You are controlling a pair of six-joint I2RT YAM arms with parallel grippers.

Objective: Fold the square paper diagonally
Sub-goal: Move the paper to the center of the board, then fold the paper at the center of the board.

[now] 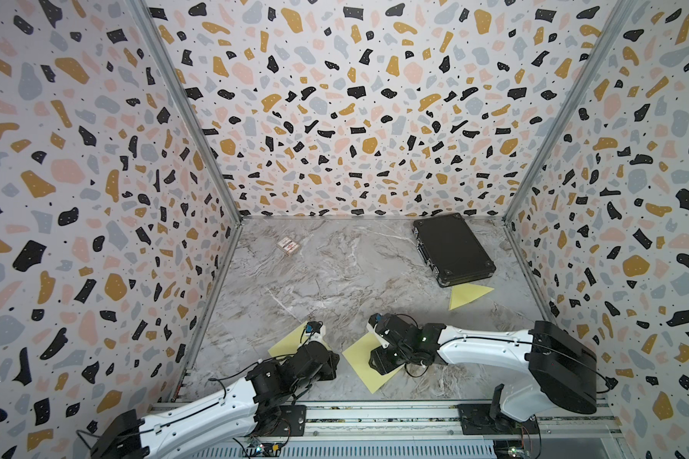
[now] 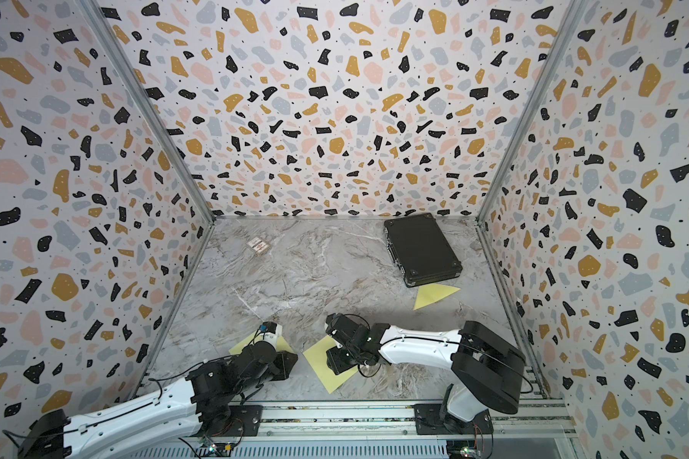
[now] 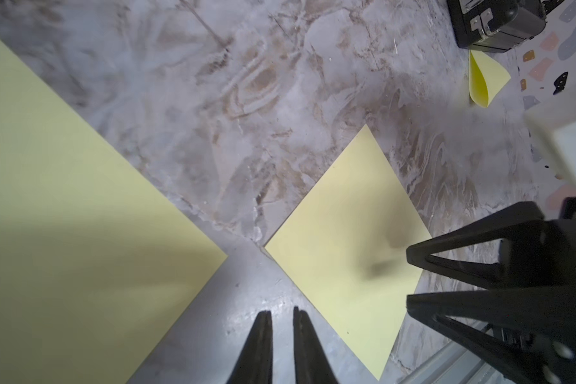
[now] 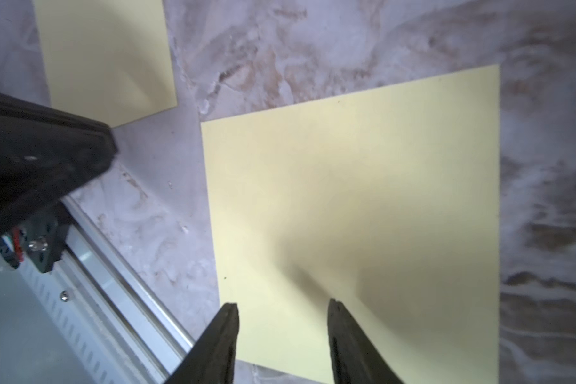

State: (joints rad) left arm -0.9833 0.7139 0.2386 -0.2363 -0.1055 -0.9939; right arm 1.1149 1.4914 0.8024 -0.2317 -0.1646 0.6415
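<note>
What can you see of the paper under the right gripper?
The paper is a pale yellow square sheet, lying flat and unfolded on the marble table, no crease visible. In a top view the paper sits corner-on to the rail. The right gripper stands over it, jaws open; contact cannot be told. A second sheet lies beside it, apart.

Legible text: none in any view.
Small flat box [image 1: 288,245]: printed face with reddish marks, lying on the marble table [image 1: 335,278] near the left wall; the print is too small to read in both top views.
Black case [image 1: 453,248]: dark lid and metal latches; no lettering resolves.
Square paper [image 4: 346,199]: plain yellow face, unmarked.
</note>
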